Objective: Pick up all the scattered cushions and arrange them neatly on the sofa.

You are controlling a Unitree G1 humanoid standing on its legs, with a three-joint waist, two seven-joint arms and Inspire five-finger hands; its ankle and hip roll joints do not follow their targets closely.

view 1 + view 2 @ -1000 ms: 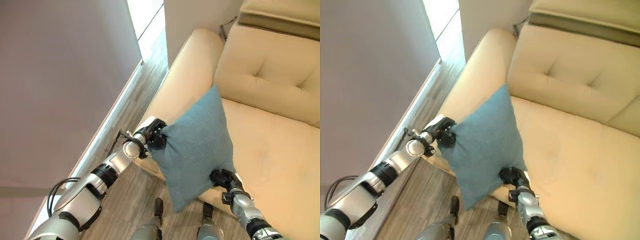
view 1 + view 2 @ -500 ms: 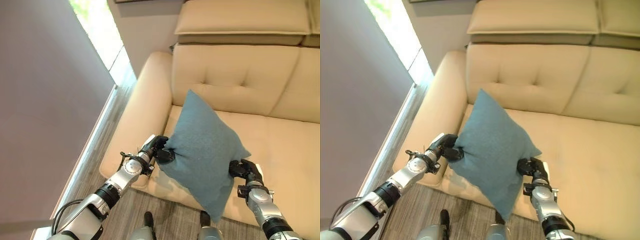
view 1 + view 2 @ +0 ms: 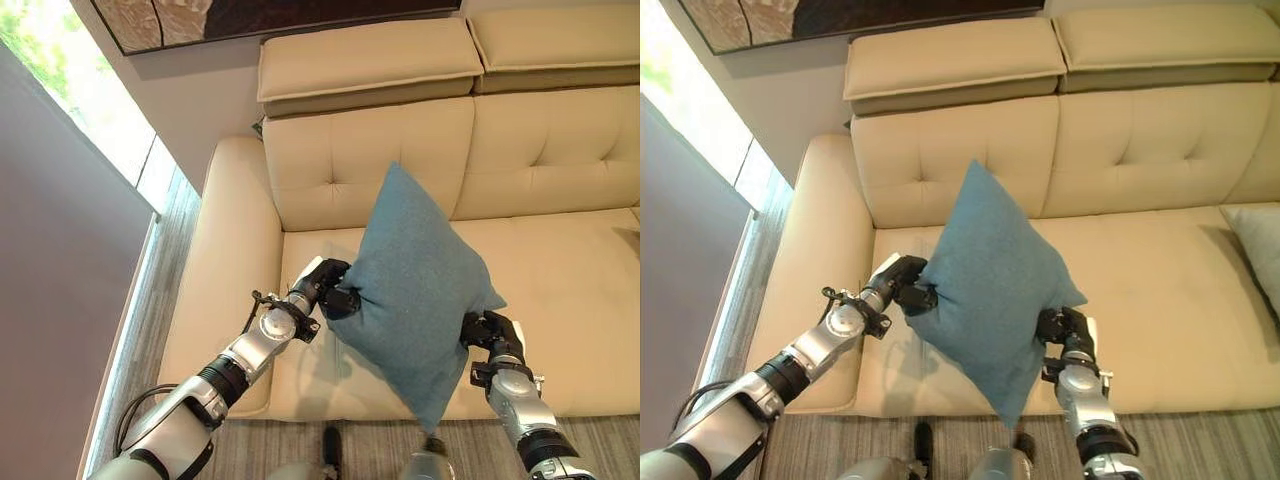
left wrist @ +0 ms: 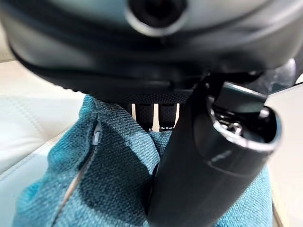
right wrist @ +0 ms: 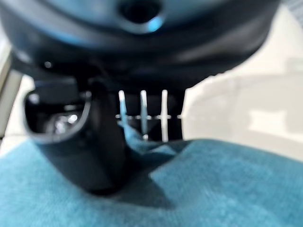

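A teal square cushion hangs corner-up above the front of the cream sofa. My left hand is shut on the cushion's left corner, and my right hand is shut on its right corner. In the left wrist view the thumb presses into the teal cloth beside its zip. The right wrist view shows the thumb pinching the cloth against the fingers. A pale grey cushion lies on the seat at the far right.
The sofa's left armrest stands beside my left arm, with a window and a grey wall panel beyond. A dark framed picture hangs above the backrest. Wood floor runs along the sofa's front.
The camera has swung so the sofa now faces me squarely. The cushion has risen slightly over the seat, with both hands holding the same corners.
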